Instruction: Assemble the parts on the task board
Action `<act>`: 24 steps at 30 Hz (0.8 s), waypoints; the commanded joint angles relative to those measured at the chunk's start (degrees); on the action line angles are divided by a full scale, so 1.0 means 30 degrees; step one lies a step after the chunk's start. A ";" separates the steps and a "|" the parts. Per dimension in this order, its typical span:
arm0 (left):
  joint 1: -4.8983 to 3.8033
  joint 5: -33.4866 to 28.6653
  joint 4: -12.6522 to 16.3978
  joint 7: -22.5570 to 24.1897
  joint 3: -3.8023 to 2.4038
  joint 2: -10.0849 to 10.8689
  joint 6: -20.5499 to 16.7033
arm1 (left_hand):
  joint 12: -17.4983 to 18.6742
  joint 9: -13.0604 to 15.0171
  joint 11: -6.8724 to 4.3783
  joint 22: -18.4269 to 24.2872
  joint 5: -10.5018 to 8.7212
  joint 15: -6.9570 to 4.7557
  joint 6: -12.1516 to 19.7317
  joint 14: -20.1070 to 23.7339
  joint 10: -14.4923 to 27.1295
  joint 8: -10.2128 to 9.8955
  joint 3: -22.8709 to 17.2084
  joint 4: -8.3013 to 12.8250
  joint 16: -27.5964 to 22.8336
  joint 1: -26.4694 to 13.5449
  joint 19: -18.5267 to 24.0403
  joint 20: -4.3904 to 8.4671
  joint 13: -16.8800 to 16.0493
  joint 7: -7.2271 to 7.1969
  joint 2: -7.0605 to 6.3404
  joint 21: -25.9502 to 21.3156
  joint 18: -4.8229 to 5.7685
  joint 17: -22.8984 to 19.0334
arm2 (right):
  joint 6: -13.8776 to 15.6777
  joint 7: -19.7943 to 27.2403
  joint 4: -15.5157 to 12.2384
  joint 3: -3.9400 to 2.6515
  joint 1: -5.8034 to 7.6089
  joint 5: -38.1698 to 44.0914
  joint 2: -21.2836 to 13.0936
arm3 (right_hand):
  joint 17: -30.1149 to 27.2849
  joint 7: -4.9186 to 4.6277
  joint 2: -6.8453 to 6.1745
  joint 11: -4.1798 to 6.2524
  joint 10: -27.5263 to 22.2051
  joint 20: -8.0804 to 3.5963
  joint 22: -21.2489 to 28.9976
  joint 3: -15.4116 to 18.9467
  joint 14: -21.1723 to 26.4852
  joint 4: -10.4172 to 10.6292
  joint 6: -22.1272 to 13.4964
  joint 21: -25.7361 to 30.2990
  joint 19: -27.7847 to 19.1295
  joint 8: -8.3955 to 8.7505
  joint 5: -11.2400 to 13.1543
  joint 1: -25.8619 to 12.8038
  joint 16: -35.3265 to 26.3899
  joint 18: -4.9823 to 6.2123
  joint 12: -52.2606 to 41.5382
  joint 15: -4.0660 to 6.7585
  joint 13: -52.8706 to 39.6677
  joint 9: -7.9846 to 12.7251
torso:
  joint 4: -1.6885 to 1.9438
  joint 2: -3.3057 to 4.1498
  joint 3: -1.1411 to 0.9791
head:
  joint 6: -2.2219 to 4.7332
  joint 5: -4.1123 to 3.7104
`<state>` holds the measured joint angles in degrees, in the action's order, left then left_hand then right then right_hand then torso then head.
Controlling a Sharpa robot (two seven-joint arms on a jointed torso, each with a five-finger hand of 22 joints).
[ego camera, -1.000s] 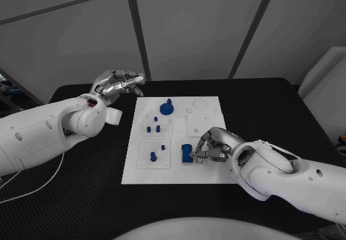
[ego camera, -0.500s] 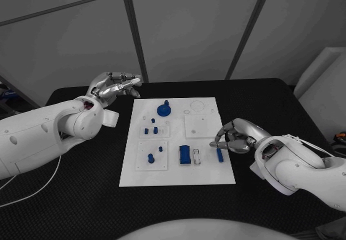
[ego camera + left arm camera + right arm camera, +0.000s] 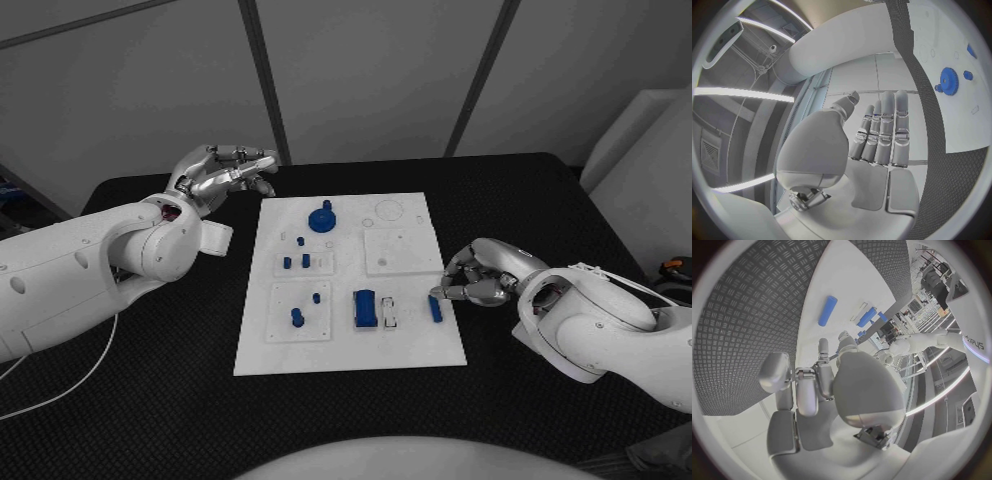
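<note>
black textured table (image 3: 548,190) under pale wall panels carries the white task board (image 3: 346,355) at the centre of the head view, its long side running up the frame. a blue gear-like part (image 3: 323,217) sits in the board's upper left area, with small blue pegs (image 3: 296,261) just below it and two more small blue pieces (image 3: 297,316) in the lower left panel. a blue block (image 3: 366,307) stands at the lower middle of the board beside a pale slot, and a slim blue bar (image 3: 434,308) lies near the board's lower right edge.

right hand (image 3: 477,274) is held well above the board's right edge, right of centre in the frame, fingers curled inward and holding nothing, the blue bar lying below its fingertips, clear of them. the right wrist view shows the same hand (image 3: 826,385) with fingers bent over the white board and the blue bar (image 3: 827,310) lying apart, beyond them.

left hand (image 3: 221,170) is raised in the upper left of the frame, off the board's top left corner, holding nothing. the left wrist view shows its fingers (image 3: 886,130) stretched straight and close together, empty, with the gear-like part (image 3: 948,79) on the board at the circle's right rim.
</note>
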<state>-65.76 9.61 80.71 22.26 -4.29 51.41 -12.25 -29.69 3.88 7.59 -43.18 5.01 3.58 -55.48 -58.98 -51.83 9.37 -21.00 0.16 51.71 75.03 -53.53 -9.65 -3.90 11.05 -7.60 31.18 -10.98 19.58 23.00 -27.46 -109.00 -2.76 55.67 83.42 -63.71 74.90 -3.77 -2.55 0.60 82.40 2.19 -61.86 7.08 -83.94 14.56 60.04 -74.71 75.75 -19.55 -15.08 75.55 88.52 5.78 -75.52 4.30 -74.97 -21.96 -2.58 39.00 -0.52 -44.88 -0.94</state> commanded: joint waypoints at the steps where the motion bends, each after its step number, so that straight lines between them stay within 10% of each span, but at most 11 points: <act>1: -0.0025 -0.0035 0.0001 0.0251 -0.0014 -0.0018 0.0152 | -0.0089 -0.0006 -0.0011 0.0018 0.0045 0.0006 0.0102 0.0077 0.0146 0.0118 0.0092 0.0022 0.0061 0.0053 -0.0068 -0.0010 0.0022 -0.0007 0.0089 -0.0129 0.0177 -0.0018 | -0.1139 -0.0493 0.0084 -0.0004 0.0005 0.0629 0.0124 | 0.3851 0.0026 -0.0225 -0.0009 -0.0002 0.0064 0.0076 0.0097 -0.1741 0.0247 0.0234 0.0128 -0.0071 0.0186 -0.0273 -0.0155 -0.0089 -0.0036 0.0176 -0.0071 -0.0179 0.0055 | 0.0025 -0.0012 0.0011 | -0.0026 -0.0009; 24: -0.0017 -0.0035 -0.0015 0.0258 -0.0014 0.0023 0.0193 | -0.0089 -0.0006 -0.0011 0.0018 0.0045 0.0006 0.0102 0.0077 0.0146 0.0118 0.0092 0.0022 0.0061 0.0053 -0.0068 -0.0010 0.0022 -0.0007 0.0089 -0.0129 0.0177 -0.0018 | -0.2738 -0.1420 0.0752 0.0018 -0.0241 0.1765 0.0991 | 0.3814 0.0148 -0.0366 0.0080 -0.0004 0.0016 0.0118 0.0561 -0.1733 0.0494 0.0760 0.0183 -0.0093 0.0380 -0.1404 -0.0155 -0.0115 -0.0026 0.0280 -0.0009 -0.0175 0.0069 | 0.0052 -0.0007 0.0004 | -0.0241 0.0030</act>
<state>-65.75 9.61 80.65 22.26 -4.29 51.46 -12.24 -29.69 3.88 7.59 -43.20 5.01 3.58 -55.48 -58.98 -51.83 9.37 -21.00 0.16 51.71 75.03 -53.53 -9.64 -3.91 11.05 -7.60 31.19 -10.98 19.59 16.46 -30.94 -106.71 -2.70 54.92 87.21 -60.82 74.94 -3.29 -3.16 0.61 82.40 2.27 -61.56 8.40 -83.94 15.97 61.81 -74.48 75.67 -18.58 -19.09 74.93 88.52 5.78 -74.87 4.30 -74.99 -21.69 -2.46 39.00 -0.49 -45.58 -0.88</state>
